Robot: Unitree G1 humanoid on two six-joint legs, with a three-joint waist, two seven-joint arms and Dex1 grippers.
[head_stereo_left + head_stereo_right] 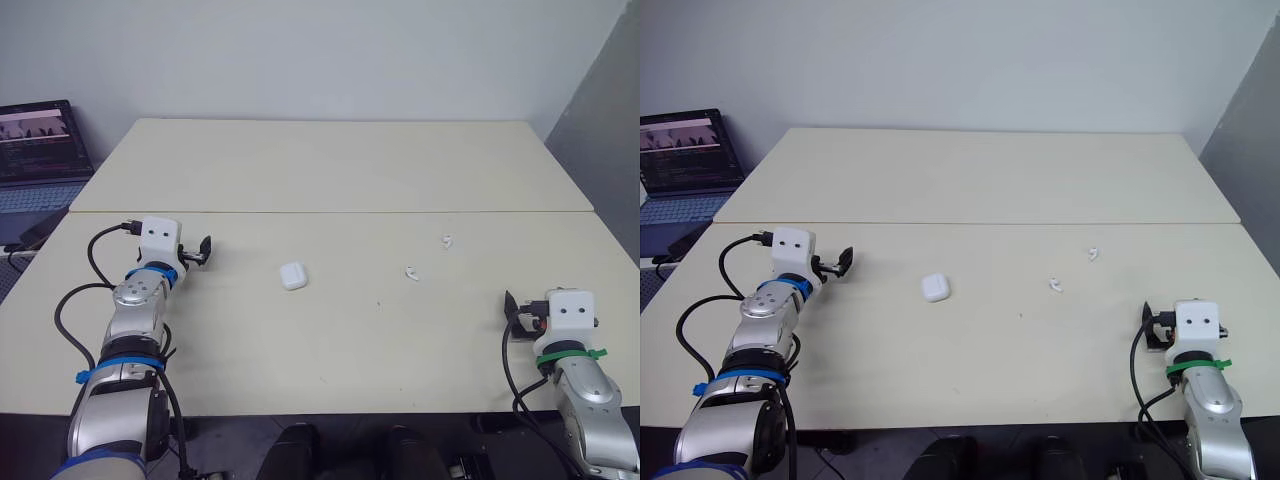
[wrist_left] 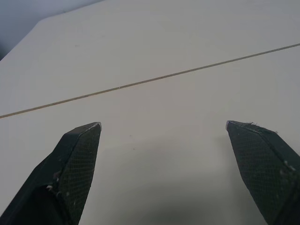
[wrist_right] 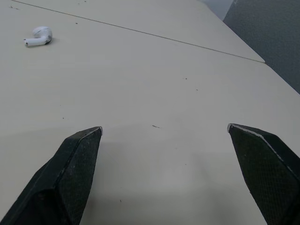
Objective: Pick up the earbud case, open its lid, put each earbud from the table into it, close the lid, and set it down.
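A small white earbud case [image 1: 293, 275] lies shut on the cream table, about mid-table. To its right lie two white earbuds, one nearer [image 1: 411, 272] and one farther right [image 1: 447, 240]; one earbud [image 3: 38, 36] also appears in the right wrist view. My left gripper [image 1: 204, 250] rests low at the table's left, well left of the case, fingers [image 2: 75, 164] spread wide with bare table between them. My right gripper [image 1: 512, 314] sits near the front right, below and right of the earbuds, open and holding nothing.
A seam [image 1: 330, 211] runs across where two tabletops [image 1: 330, 160] join. A laptop [image 1: 38, 150] stands off the far left edge. A grey wall panel [image 1: 610, 120] borders the right side. Black cables [image 1: 95, 250] loop beside my left arm.
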